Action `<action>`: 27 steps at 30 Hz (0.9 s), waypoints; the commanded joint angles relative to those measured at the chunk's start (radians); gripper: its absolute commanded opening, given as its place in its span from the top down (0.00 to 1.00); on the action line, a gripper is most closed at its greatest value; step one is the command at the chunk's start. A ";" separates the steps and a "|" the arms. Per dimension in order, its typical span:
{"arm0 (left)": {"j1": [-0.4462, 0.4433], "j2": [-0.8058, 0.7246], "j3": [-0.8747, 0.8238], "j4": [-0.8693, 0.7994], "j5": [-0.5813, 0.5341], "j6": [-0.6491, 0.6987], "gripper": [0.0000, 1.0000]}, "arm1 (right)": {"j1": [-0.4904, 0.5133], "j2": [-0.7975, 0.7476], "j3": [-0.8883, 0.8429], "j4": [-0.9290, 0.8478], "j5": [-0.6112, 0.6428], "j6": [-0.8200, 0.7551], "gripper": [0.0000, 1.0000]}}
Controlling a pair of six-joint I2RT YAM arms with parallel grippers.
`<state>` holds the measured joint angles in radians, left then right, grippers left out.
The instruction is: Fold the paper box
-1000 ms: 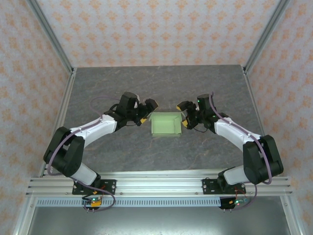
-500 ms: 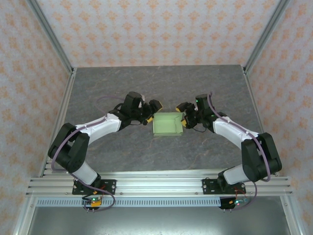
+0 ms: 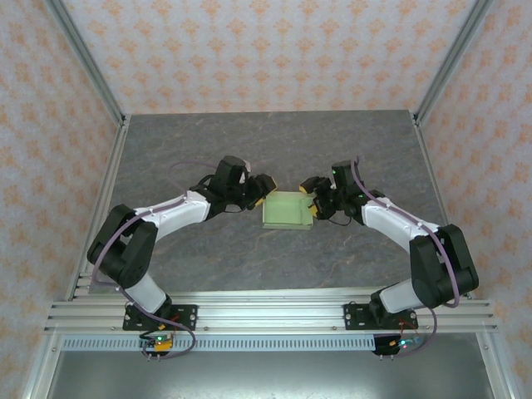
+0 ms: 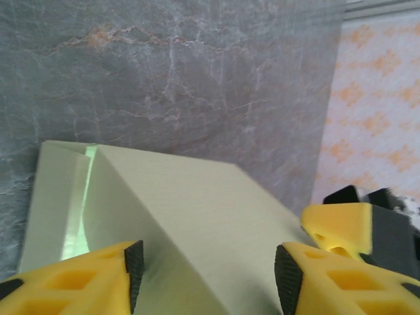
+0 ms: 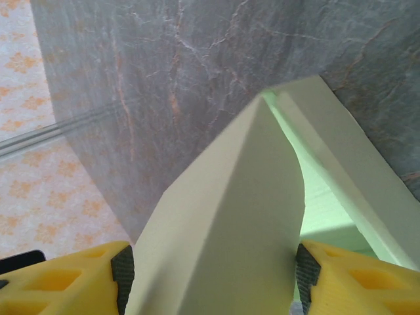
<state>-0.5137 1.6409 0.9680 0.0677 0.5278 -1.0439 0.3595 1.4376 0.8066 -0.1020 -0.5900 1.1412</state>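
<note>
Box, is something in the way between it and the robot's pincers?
No, nothing visible. The left pincer is at the left side of the box and the right pincer is at its right side, each one straddling the card.

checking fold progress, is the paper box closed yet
Partly: flaps of the paper box lean inward, a gap showing its green inside.

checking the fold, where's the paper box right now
In the top view the paper box sits on the table, between the left gripper at its left side and the right gripper at its right.
</note>
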 commanded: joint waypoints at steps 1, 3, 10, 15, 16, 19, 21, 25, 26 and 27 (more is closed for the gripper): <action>-0.014 0.033 -0.009 -0.071 -0.028 0.156 0.46 | 0.011 -0.005 -0.002 -0.046 0.038 -0.048 0.33; -0.013 0.051 -0.028 -0.073 -0.029 0.176 0.48 | 0.011 -0.005 -0.014 -0.044 0.047 -0.053 0.33; 0.006 0.097 -0.022 -0.087 -0.009 0.195 0.47 | 0.008 -0.008 -0.025 -0.090 0.075 -0.077 0.32; 0.007 0.123 0.022 -0.164 -0.029 0.252 0.48 | -0.004 -0.051 0.025 -0.242 0.107 -0.158 0.26; 0.006 0.130 0.032 -0.173 -0.029 0.257 0.48 | -0.007 -0.063 0.038 -0.275 0.115 -0.176 0.25; 0.008 0.157 0.074 -0.239 -0.033 0.280 0.47 | -0.013 -0.100 0.083 -0.372 0.145 -0.248 0.24; 0.007 0.173 0.100 -0.273 -0.034 0.301 0.47 | -0.017 -0.108 0.117 -0.426 0.182 -0.310 0.24; 0.007 0.189 0.147 -0.328 -0.050 0.356 0.46 | -0.009 -0.070 0.161 -0.424 0.175 -0.472 0.28; 0.006 0.192 0.161 -0.348 -0.060 0.375 0.47 | 0.002 -0.046 0.174 -0.422 0.179 -0.520 0.32; 0.007 0.194 0.172 -0.368 -0.069 0.391 0.46 | 0.014 -0.016 0.193 -0.433 0.196 -0.567 0.34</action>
<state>-0.5144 1.8271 1.0977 -0.1909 0.5091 -0.7334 0.3508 1.3682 0.9630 -0.4732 -0.4400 0.7593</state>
